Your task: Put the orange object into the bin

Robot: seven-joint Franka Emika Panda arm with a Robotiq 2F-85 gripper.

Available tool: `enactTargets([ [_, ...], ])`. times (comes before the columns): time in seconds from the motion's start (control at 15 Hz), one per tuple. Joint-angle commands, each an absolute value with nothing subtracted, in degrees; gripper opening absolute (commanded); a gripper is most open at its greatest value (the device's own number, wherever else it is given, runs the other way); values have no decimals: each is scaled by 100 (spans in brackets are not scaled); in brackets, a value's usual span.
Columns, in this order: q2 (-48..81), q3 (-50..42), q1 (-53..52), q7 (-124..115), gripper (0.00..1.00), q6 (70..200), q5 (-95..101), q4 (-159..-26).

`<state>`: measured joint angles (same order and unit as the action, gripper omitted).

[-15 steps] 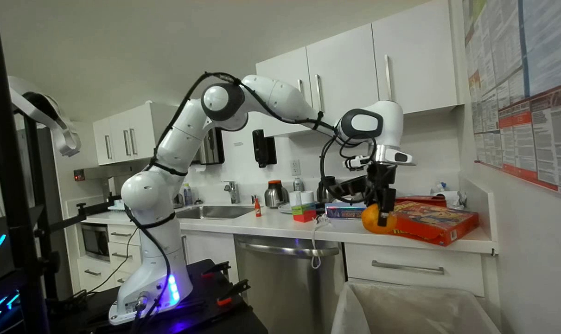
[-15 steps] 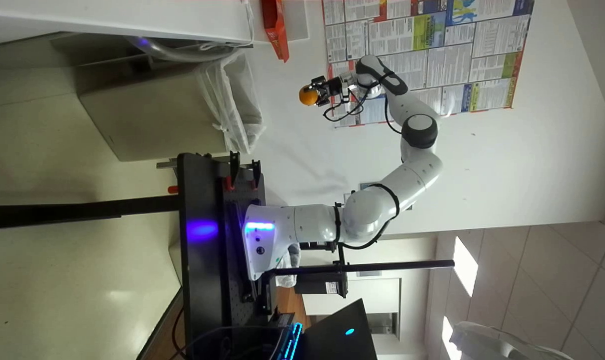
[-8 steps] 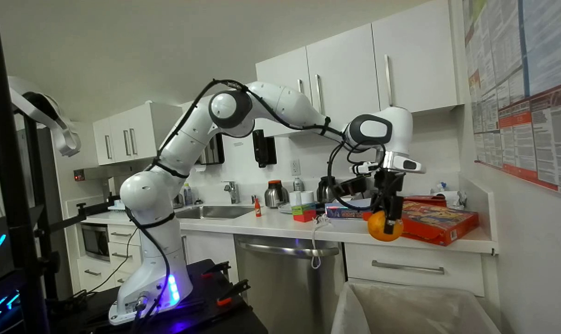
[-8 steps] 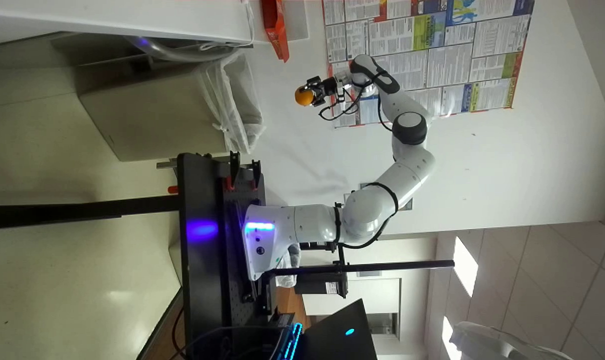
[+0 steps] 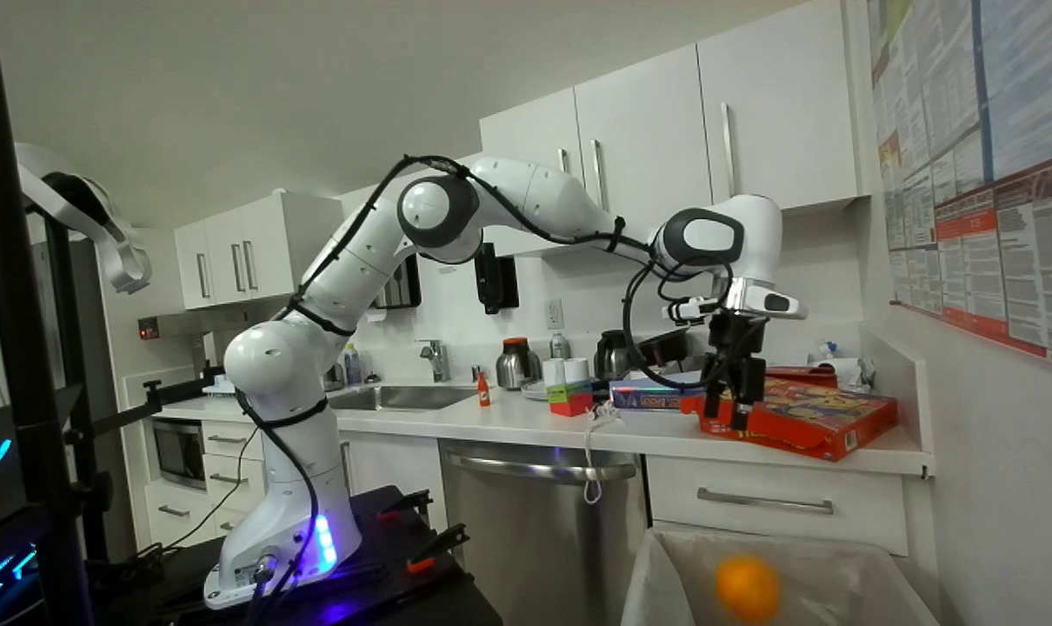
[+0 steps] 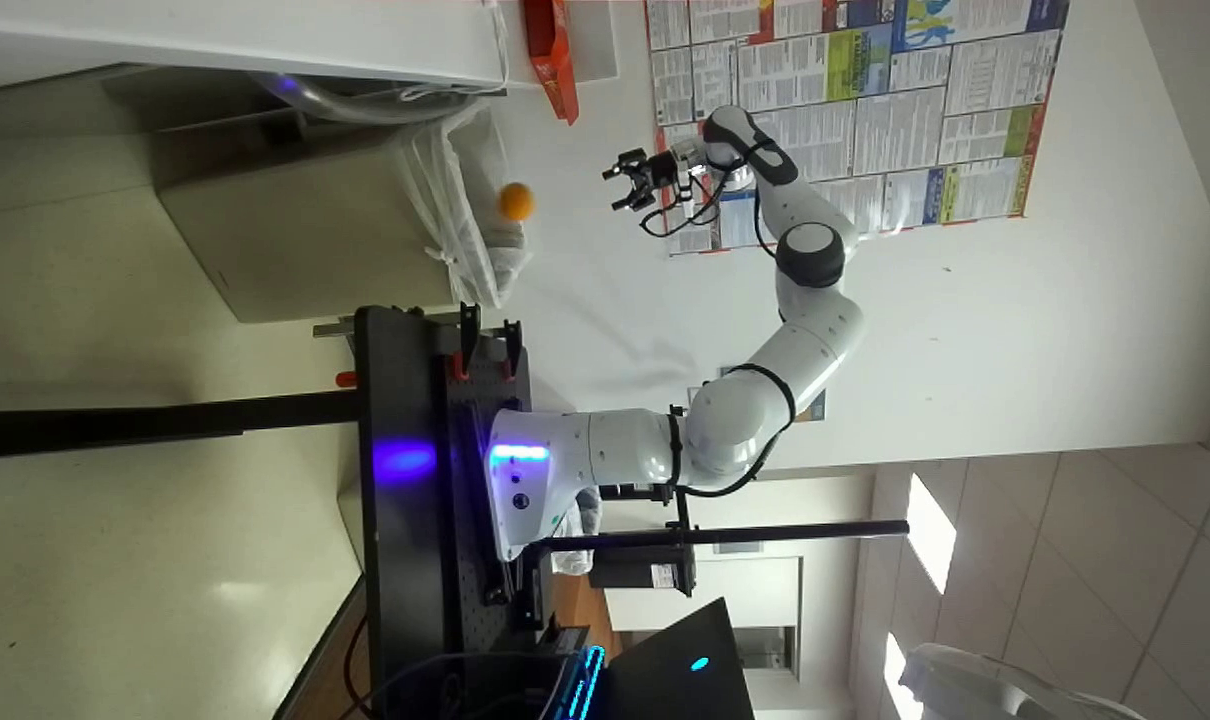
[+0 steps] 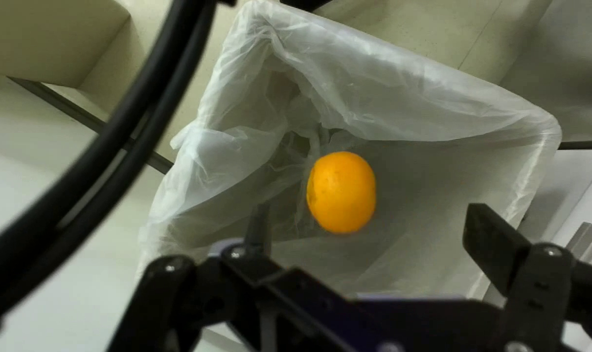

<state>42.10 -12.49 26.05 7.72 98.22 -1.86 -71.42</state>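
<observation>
The orange object (image 5: 749, 589) is a round orange fruit, blurred in mid-air below my gripper (image 5: 726, 413) in an exterior view. It also shows apart from the gripper (image 6: 613, 190) in an exterior view, at the bin's mouth (image 6: 516, 201). The bin (image 5: 848, 569) is large and pale with a white plastic liner, and its wall (image 6: 305, 230) shows too. In the wrist view, the orange object (image 7: 342, 192) appears within the opening of the lined bin (image 7: 398, 93). My gripper (image 7: 367, 227) is open, its fingers wide apart with nothing between them, above the bin.
A red-orange flat box (image 5: 826, 417) and a blue box (image 5: 648, 396) lie on the white counter (image 5: 456, 420) behind the gripper. A steel dishwasher (image 5: 535, 530) stands beside the bin. A wall with posters (image 5: 987, 174) is close on the right.
The gripper moved slightly lower and toward the wall with the orange object, then opened. The orange object left the fingers and dropped down to the bin's mouth.
</observation>
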Motion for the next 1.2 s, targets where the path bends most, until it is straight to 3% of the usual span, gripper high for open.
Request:
enactTargets([
  [0.0,4220,-1187,2694,869,100,9383,-235,-6642],
  [0.4,4122,-1195,2628,913,100,9424,-217,-6620],
  [1.13,2073,-741,1991,2585,100,9447,56,-7807],
])
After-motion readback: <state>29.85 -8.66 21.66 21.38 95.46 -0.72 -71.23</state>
